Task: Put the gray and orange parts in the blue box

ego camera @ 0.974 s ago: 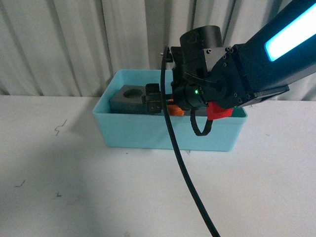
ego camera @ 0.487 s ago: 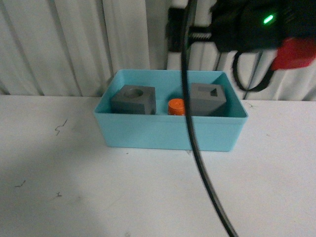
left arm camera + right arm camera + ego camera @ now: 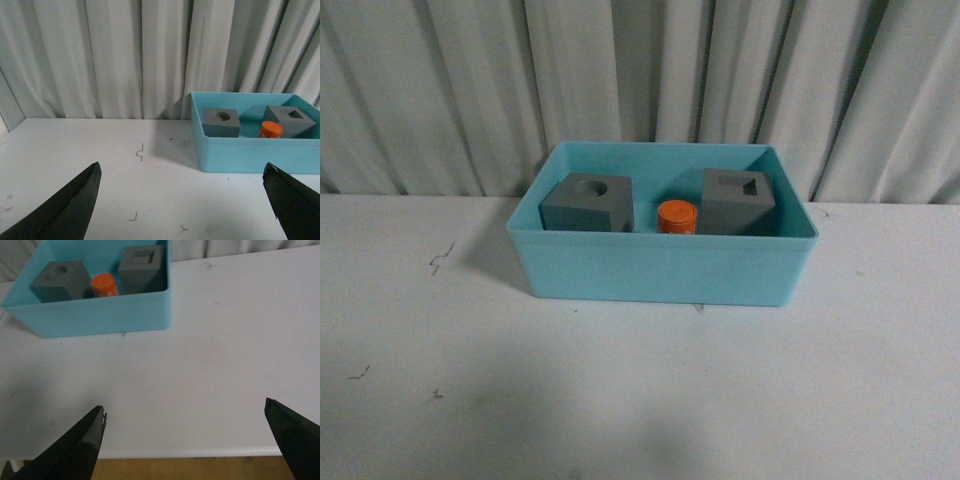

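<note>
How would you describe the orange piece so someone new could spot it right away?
Find the turquoise-blue box on the white table, in front of the curtain. Inside it, between two gray cubes, stands the orange cylinder. It is the only round, brightly coloured part, and shorter than the cubes beside it.

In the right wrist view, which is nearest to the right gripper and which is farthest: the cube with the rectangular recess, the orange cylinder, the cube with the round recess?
1. Cube with rectangular recess, at the box's near end.
2. Orange cylinder, in the middle.
3. Cube with round recess, at the far end.

The right gripper is open, holding nothing.
</note>
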